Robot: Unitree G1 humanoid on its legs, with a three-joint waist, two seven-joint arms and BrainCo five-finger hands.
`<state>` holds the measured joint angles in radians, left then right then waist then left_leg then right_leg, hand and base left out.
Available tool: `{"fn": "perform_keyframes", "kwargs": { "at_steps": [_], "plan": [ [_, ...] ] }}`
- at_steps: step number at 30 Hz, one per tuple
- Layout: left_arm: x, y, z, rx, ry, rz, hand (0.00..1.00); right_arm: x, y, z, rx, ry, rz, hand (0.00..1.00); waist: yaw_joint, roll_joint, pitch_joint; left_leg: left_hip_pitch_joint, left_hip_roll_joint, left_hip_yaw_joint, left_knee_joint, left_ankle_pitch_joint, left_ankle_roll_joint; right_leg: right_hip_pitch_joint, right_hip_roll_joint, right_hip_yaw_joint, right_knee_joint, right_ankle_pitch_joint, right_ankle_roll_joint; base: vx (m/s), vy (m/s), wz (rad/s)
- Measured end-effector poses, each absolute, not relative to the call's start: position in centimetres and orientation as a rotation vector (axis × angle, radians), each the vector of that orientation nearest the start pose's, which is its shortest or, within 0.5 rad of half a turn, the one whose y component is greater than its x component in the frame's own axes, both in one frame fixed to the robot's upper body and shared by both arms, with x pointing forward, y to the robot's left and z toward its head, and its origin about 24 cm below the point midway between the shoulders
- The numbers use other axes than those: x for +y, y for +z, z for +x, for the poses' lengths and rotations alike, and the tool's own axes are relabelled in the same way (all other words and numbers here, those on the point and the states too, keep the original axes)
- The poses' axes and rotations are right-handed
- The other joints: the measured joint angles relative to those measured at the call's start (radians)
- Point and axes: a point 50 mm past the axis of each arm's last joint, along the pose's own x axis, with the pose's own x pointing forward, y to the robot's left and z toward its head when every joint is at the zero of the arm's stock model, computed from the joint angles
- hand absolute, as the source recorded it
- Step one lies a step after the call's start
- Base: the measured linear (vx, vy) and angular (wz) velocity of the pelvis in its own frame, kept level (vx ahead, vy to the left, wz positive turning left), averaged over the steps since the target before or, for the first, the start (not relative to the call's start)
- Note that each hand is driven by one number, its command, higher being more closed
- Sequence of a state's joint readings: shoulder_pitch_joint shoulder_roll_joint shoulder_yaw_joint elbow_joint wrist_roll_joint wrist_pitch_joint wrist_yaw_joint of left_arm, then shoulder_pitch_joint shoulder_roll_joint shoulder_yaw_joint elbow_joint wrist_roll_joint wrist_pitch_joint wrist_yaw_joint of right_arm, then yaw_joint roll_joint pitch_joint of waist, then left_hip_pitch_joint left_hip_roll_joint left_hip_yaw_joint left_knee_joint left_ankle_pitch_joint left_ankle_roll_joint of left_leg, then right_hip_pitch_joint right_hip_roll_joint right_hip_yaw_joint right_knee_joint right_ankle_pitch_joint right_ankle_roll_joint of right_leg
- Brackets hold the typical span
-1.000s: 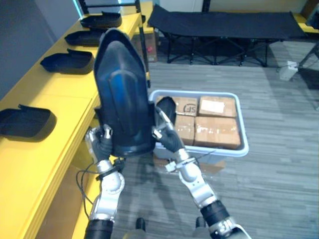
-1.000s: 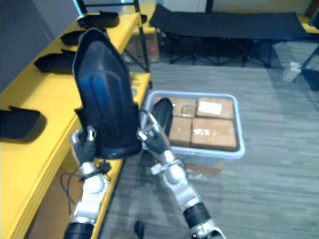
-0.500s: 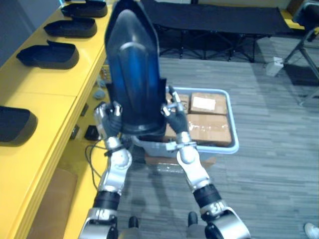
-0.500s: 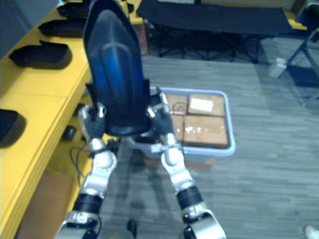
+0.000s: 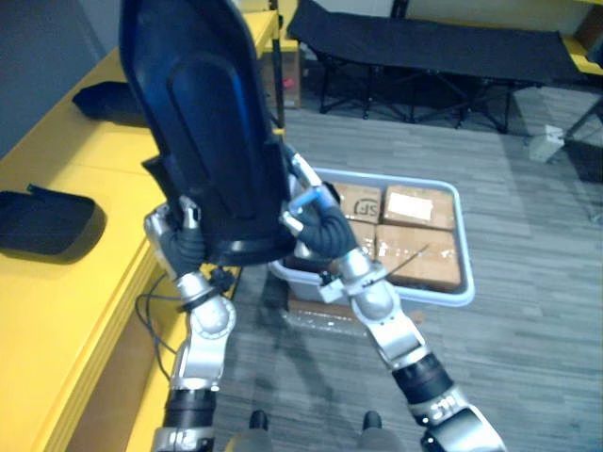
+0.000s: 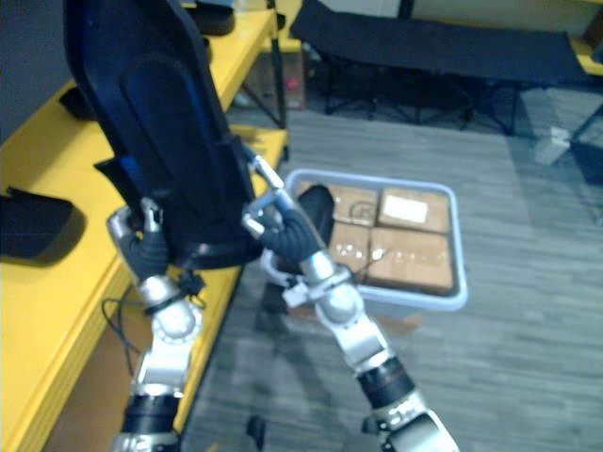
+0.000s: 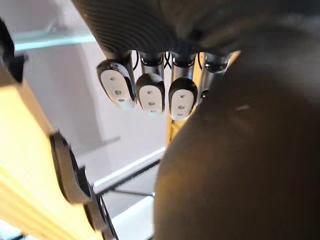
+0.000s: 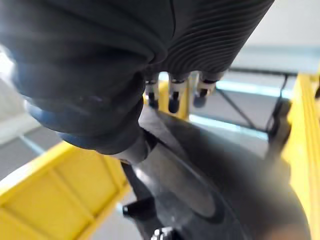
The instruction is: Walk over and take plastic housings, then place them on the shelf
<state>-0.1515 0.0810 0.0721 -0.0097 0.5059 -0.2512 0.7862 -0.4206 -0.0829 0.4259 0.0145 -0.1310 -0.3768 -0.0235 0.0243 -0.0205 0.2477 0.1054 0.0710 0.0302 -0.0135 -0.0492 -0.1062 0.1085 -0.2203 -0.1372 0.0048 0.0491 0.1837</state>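
1. A large dark plastic housing [image 5: 203, 122], glossy with a long pointed top and a raised panel down its face, stands nearly upright between the two hands, its top leaning towards the robot's left.
2. The left hand [image 5: 177, 247] grips the housing's lower left edge. In the left wrist view its fingers [image 7: 150, 95] curl in beside the dark shell.
3. The right hand [image 5: 320, 231] is open beside the lower right edge. In the right wrist view its fingers [image 8: 173, 97] reach along the rim.
4. The housing's base hangs above the near edge of the long yellow shelf [image 5: 57, 320], clear of its surface.
5. On the shelf lie at least three smaller black plastic housings, one nearer [image 5: 45, 221] and the others farther back [image 5: 105, 99], well apart.
6. To the right, on the grey plank floor [image 5: 528, 358], sits a pale blue-grey plastic bin [image 5: 443, 294] packed with brown cardboard boxes [image 5: 419, 259].
7. Beyond the bin stands a black folding cot [image 5: 443, 42].
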Motion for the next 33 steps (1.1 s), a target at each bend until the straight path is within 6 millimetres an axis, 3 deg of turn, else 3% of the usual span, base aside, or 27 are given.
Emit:
{"fn": "perform_keyframes", "kwargs": {
  "at_steps": [9,24,27,31,33],
  "plan": [
    [20.9,10.0,24.5,-0.513,0.818,0.411,1.00,-0.7,15.4,25.9,-0.709,0.654,-0.249,0.00,0.048,0.021,-0.016,-0.002,0.000,-0.038,0.011,0.000,0.000,0.019,0.000,-0.049,0.015,0.000,0.000,-0.02,-0.004,0.11],
    [21.0,10.3,24.4,-0.534,0.822,0.412,1.00,-0.9,15.3,24.7,-0.639,0.747,-0.096,0.00,0.068,0.015,-0.080,-0.004,0.007,-0.038,0.011,0.000,0.000,0.026,0.008,-0.051,0.002,0.001,-0.001,0.00,-0.005,0.01],
    [21.3,10.3,24.3,-0.536,0.829,0.416,1.00,-1.3,14.9,24.3,-0.595,0.770,-0.002,0.00,0.072,0.015,-0.100,-0.006,0.012,-0.027,0.005,0.003,-0.004,0.014,0.011,-0.049,0.001,0.001,-0.001,0.00,-0.017,-0.10],
    [28.0,9.2,21.9,-0.377,1.219,0.339,1.00,-6.7,15.7,24.6,-0.601,0.636,0.202,0.00,0.045,0.016,-0.104,-0.004,0.013,-0.020,0.005,0.003,-0.004,0.012,0.012,-0.046,0.000,0.001,-0.002,0.00,-0.005,-0.04],
    [29.6,8.1,20.3,-0.303,1.331,0.317,1.00,-9.0,16.1,24.5,-0.633,0.601,0.259,0.00,0.046,0.014,-0.109,-0.004,0.013,-0.018,0.005,0.003,-0.004,0.011,0.013,-0.043,-0.002,0.001,-0.002,0.00,0.000,0.00]
  ]
}}
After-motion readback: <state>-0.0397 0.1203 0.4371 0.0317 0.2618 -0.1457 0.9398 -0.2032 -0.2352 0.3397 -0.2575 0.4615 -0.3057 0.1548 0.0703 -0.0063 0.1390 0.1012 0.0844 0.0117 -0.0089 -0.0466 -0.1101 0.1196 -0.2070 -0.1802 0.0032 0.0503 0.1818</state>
